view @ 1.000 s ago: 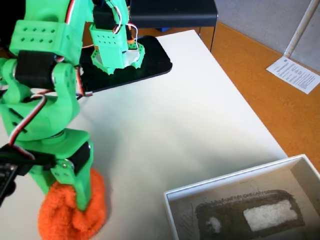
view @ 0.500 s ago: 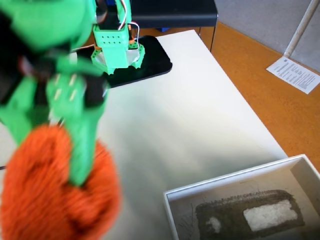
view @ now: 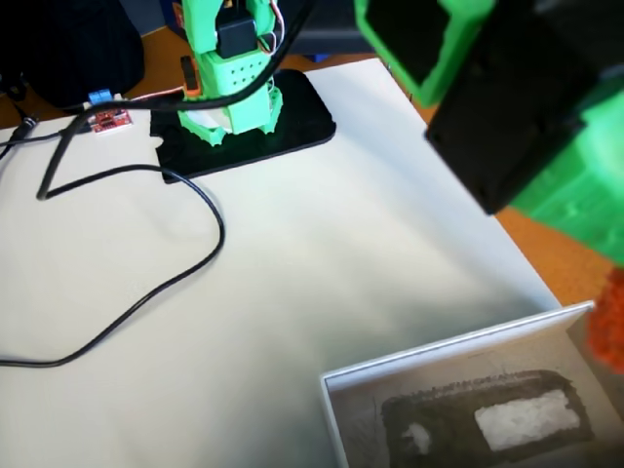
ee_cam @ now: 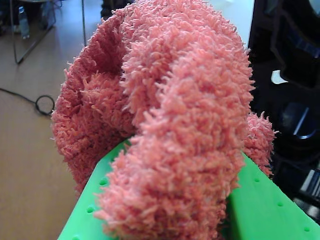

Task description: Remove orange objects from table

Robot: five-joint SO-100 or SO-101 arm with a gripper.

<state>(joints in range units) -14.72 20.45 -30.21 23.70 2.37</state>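
Note:
The fuzzy orange ball (ee_cam: 170,115) fills the wrist view, folded and squeezed between my green fingers (ee_cam: 87,215), so my gripper (ee_cam: 175,220) is shut on it. In the fixed view only a blurred orange sliver of the ball (view: 612,327) shows at the right edge, off the cream-white table (view: 322,244). It hangs just past the table's right edge, above the white box's far corner. The arm's green and black links (view: 507,117) loom large at the upper right. The fingertips are out of sight there.
A white shallow box (view: 336,390) with a dark pad stands at the table's near right corner. The arm's green base stands on a black plate (view: 292,127) at the back. A black cable (view: 195,263) loops over the left half, near a small red circuit board (view: 105,120).
The arm has lifted the orange ball off the table's near left and swung it across to the right edge. The cable it hid now shows.

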